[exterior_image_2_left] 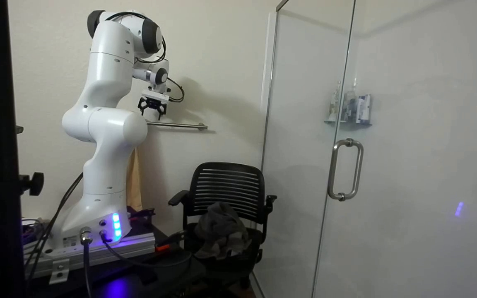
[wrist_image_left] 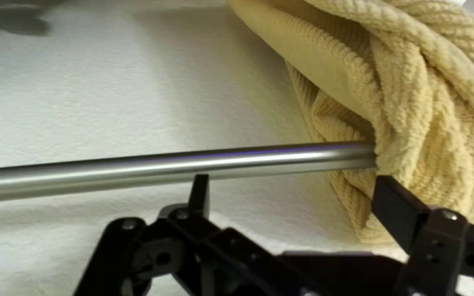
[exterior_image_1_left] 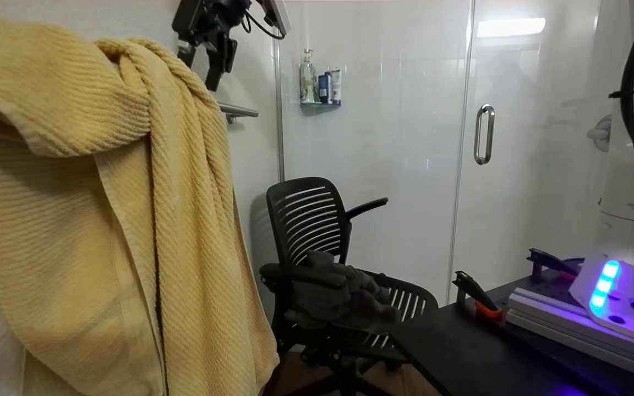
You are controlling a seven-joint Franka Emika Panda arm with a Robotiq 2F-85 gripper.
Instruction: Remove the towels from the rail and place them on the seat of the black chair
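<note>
Gripper [wrist_image_left: 293, 191] wide apart, holding nothing. Yellow towel [wrist_image_left: 430, 119] hangs on the rail [wrist_image_left: 175, 169], at right in the wrist view; grey towel [exterior_image_2_left: 222, 231] lies on the black chair [exterior_image_2_left: 251, 212]. Suggest shifting right, pinching a thick fold above the rail, lifting clear before swinging chairward.

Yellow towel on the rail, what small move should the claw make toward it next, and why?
I'd probably shift the claw sideways along the metal rail toward the yellow towel before closing: in the wrist view it stands open, with mostly bare rail across its gap and the towel mostly off to one side. The gray towel already lies on the black office chair.
</note>
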